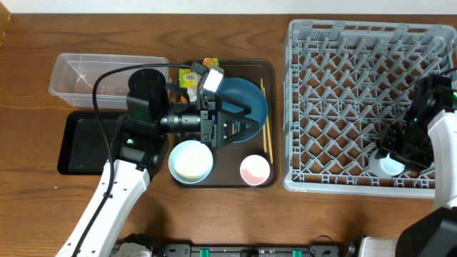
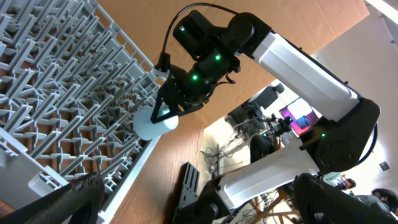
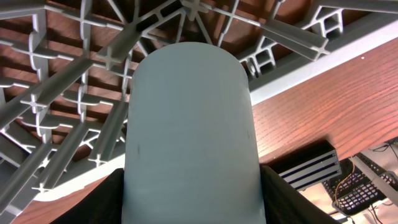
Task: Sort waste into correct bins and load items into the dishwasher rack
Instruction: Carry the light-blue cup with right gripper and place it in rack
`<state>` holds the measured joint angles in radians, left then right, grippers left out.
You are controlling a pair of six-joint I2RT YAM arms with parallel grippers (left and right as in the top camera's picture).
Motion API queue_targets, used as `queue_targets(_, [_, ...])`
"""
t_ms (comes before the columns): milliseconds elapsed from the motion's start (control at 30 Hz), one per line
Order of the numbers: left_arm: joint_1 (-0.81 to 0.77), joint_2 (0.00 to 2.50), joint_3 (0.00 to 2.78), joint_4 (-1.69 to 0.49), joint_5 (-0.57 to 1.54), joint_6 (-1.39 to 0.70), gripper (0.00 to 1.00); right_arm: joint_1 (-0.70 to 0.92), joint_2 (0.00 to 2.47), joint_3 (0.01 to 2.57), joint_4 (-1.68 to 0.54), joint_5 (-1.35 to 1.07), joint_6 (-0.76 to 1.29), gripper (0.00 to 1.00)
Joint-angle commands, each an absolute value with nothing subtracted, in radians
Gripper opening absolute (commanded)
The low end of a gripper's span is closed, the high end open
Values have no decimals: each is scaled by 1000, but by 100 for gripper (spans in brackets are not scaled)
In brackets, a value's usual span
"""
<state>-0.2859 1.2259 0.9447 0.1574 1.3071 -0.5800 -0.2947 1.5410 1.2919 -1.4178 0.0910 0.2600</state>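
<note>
The dishwasher rack [image 1: 300, 107] fills the right side of the table, and everything else lies to its left. Just beside its left wall sits a dark brown serving tray [image 1: 271, 68]. The left arm reaches across this tray and hides part of the large dark blue bowl [image 1: 253, 93] on it. The left gripper [image 1: 239, 126] hovers over that bowl with its jaws spread wide, holding nothing.

Thin wooden chopsticks [image 1: 266, 125] lie along the tray's edge nearest the rack. A pink cup [image 1: 255, 170] stands upright near the rack's front left corner. Farther from the rack is a small white bowl [image 1: 171, 161] with loose white rice [image 1: 191, 164] in it. A crumpled yellow-green wrapper [image 1: 190, 77] lies at the tray's back edge, half hidden by the left wrist.

Farthest from the rack lie the clear plastic tub [image 1: 71, 75] and the black tray [image 1: 82, 153], side by side; the arm's cable arcs over the tub.

Inside the rack, at its front right corner, the right gripper [image 3: 189, 180] is clenched on the light blue cup [image 3: 189, 106], a finger on either side. The cup sits low among the pegs; whether it touches the lattice cannot be told.
</note>
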Motion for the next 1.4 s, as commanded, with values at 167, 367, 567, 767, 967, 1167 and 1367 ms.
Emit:
queue_targets(167, [-284,1214,962,159,1328,-585,98,-324,1540,1292,-1417,64,242,36])
queue_targets(367, [-284,1214,962,159,1328,-585,98,-335,1535,1304,-1411,62,242,36])
queue_targets(567, [-284,1214,962,159,1328,-583,98,-352,1493,1316,-1414,44,237,37])
queue_targets(767, [-284,1214,962,159,1328,-581,98,-385,1455,1316,-1406,46,238,38])
queue_targets(967, [-284,1214,962,159,1328,-581,98,-437,1460,1314,-1399,48,239,38])
queue_targets(1167, [-284,1214,962,159,1328,-582,98,-454,1460,1313,-1391,56,239,38])
queue_targets(1367, [-284,1214,962,159,1328,-582,98,-455,1460,1312,-1398,55,241,38])
